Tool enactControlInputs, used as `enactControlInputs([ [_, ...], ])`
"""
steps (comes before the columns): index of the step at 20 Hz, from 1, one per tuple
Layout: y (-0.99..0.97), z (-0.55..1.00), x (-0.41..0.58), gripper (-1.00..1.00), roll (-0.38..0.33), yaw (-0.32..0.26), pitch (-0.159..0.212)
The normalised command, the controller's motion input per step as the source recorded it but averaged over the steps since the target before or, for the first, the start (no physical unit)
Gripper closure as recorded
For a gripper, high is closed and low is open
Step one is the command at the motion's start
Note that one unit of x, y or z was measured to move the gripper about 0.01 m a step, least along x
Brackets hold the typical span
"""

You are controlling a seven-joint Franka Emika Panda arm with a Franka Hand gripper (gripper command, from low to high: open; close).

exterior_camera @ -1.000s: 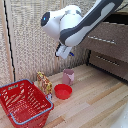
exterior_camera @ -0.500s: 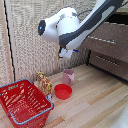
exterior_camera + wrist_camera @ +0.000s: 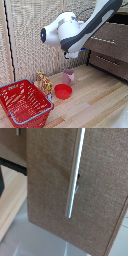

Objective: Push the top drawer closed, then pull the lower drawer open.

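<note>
The brown wooden cabinet stands at the exterior view's right. Its top drawer (image 3: 106, 41) juts out a little from the cabinet front, and the lower drawer (image 3: 111, 63) sits below it; each has a thin bar handle. My white arm reaches in from the upper right. The gripper (image 3: 70, 54) hangs to the left of the drawers, apart from them and mostly hidden by the wrist. The wrist view is filled by a brown drawer front (image 3: 55, 183) with a long thin bar handle (image 3: 75, 175); I cannot tell which drawer it is. No fingertips show there.
A red wire basket (image 3: 24, 102) stands on the wooden floor at the exterior view's lower left. Near it are a red bowl (image 3: 63, 91), a pink cup (image 3: 68, 76) and a small spotted toy (image 3: 44, 83). A woven panel wall runs behind them.
The arm's wrist has drifted slightly down and toward the exterior view's left. The drawers and the floor objects have not moved.
</note>
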Motion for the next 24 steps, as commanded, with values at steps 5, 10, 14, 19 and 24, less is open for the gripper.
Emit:
enactControlInputs([
  [5, -0.41, 0.00, 0.000, -1.00, -0.211, 0.122, -0.006],
  [10, -0.40, 0.00, -0.004, -1.00, -0.165, 0.169, -0.017],
  [14, -0.48, 0.00, -0.027, -1.00, -0.097, 0.168, -0.038],
  [19, -0.50, 0.02, -0.085, -1.00, -0.054, 0.210, -0.053],
  [24, -0.42, 0.05, -0.143, -1.00, -0.057, 0.247, -0.074],
])
